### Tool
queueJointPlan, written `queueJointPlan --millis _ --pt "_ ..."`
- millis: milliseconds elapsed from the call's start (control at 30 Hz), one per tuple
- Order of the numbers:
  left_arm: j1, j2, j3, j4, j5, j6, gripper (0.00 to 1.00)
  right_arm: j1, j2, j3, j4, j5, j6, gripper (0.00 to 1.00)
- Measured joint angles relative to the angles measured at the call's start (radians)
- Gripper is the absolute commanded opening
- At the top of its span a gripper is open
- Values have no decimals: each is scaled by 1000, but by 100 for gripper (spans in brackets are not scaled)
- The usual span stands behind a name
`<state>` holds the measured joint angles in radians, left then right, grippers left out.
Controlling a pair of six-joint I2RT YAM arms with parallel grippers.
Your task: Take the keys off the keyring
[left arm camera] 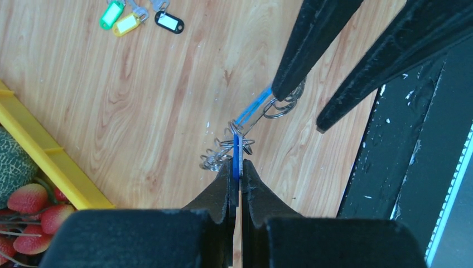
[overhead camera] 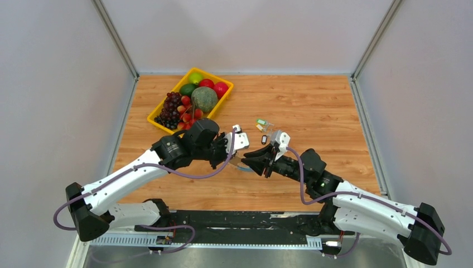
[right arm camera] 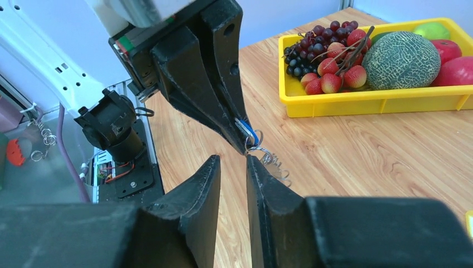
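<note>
My left gripper (left arm camera: 239, 164) is shut on a thin blue tag (left arm camera: 236, 156), seen edge-on. A tangle of silver rings, the keyring (left arm camera: 234, 146), hangs from the tag well above the wood. My right gripper (right arm camera: 233, 158) is open, its fingers (left arm camera: 290, 61) close to the far rings (left arm camera: 281, 106), one tip touching the blue strip. In the right wrist view the left fingers (right arm camera: 212, 89) pinch the blue tag (right arm camera: 249, 132), with the rings (right arm camera: 270, 161) below. Three loose keys lie on the table with green (left arm camera: 110, 14), yellow (left arm camera: 127, 24) and black (left arm camera: 169, 22) tags. In the top view both grippers meet mid-table (overhead camera: 245, 153).
A yellow fruit tray (overhead camera: 154, 114) with grapes, melon and apples stands at the back left, close behind my left arm; it also shows in the left wrist view (left arm camera: 56, 162) and the right wrist view (right arm camera: 362, 101). The black base rail (overhead camera: 240, 220) runs along the near edge.
</note>
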<state>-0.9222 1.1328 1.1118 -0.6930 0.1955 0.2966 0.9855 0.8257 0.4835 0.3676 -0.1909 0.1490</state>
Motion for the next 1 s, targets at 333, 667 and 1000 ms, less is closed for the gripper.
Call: queueJointPlan --millis 333,667,1000 --pt "0 -58 -21 56 40 3 0 0 54 0 12 -21 -25 31" --pt "0 -78 -32 81 94 5 0 1 69 0 11 -60 -47 33" --pt "0 -86 -39 85 130 9 0 1 -24 19 -34 -85 -98 43"
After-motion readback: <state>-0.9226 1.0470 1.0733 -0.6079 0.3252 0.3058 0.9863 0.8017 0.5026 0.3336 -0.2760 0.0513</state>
